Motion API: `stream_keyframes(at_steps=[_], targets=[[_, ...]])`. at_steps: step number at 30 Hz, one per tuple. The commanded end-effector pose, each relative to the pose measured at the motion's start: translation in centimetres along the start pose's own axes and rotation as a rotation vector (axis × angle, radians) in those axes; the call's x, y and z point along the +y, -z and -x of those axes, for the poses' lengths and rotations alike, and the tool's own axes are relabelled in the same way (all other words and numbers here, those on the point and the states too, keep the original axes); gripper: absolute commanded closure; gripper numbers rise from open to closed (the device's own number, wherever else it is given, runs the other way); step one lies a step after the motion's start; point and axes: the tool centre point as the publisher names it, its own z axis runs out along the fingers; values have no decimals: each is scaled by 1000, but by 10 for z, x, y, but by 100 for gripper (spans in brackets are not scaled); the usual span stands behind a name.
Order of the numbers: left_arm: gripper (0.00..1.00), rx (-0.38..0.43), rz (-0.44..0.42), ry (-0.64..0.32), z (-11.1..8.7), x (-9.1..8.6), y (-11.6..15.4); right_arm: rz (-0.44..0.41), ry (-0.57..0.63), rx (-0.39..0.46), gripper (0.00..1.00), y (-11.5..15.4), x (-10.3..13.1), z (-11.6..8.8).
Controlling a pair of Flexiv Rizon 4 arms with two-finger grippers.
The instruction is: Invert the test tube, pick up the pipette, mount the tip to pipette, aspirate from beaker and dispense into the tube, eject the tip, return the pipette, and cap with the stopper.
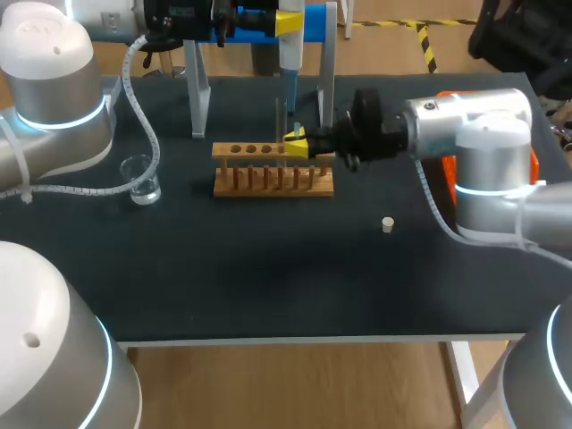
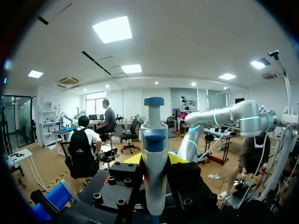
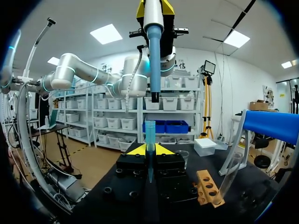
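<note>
My left gripper (image 2: 155,159) is shut on the white and blue pipette (image 2: 154,140), holding it upright above the rack; in the head view the pipette (image 1: 291,54) hangs at the back middle. Directly below its shaft, my right gripper (image 1: 298,143) is shut on a blue pipette tip (image 3: 149,137), open end up, with a small gap between tip and pipette shaft (image 3: 154,56). The wooden test tube rack (image 1: 273,170) stands just under that gripper, and a clear test tube (image 3: 231,175) stands in it. The glass beaker (image 1: 143,179) sits to the left. A small white stopper (image 1: 388,224) lies to the right.
The pipette stand (image 1: 198,89), with its blue bar (image 3: 271,126), rises behind the rack. An orange object (image 1: 450,170) shows behind my right arm. Dark tabletop (image 1: 268,268) stretches in front of the rack to the near edge.
</note>
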Motion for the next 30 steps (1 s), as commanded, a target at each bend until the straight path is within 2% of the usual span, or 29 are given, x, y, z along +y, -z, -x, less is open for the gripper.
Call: stream_keyframes(at_steps=[1,30], targets=[[100,-3,-5,-2,-1,1,0,4,-3,0,100,-3,-1,5],[100,-3,-5,-2,-1,1,0,12,8,5,100,-8,8,7]])
